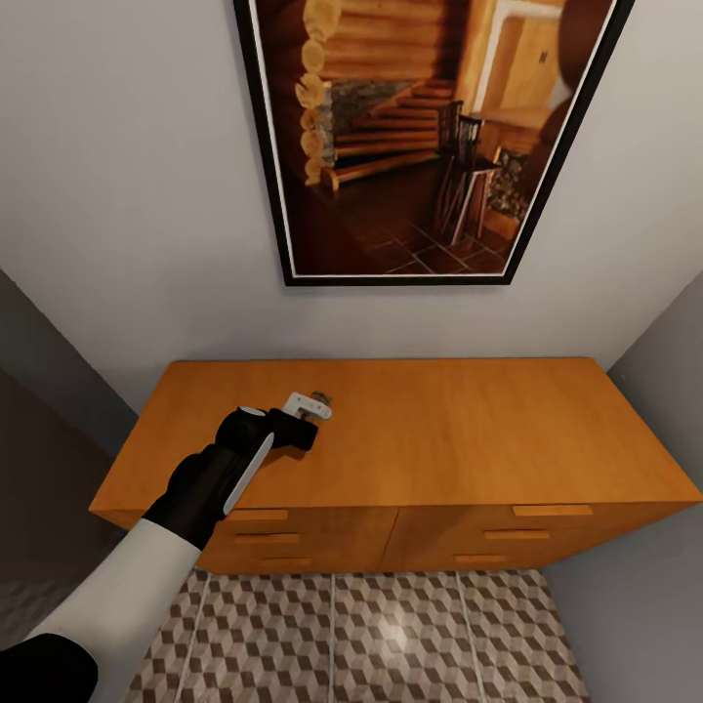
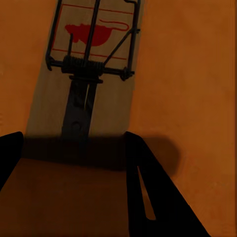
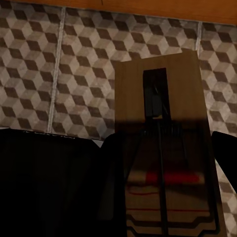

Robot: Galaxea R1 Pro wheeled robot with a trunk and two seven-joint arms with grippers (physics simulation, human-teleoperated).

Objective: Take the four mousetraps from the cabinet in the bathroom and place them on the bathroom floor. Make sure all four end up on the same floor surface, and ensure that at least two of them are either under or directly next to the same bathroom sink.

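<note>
Your left gripper (image 1: 314, 408) has white, smooth plastic-looking fingers on a matt black housing. It sits over the cabinet (image 1: 469, 430), whose orange-brown wood top is smooth with a soft satin sheen and faint grain. Under that gripper, the mousetrap (image 2: 89, 74) is a pale, matt wooden board with dark metal wire, a coiled spring and a red print. Your right wrist view shows a second mousetrap (image 3: 165, 148), the same dull wood with dark metal. The bathroom floor (image 1: 391, 635) is glossy tile, catching a bright reflection, with pale grout.
</note>
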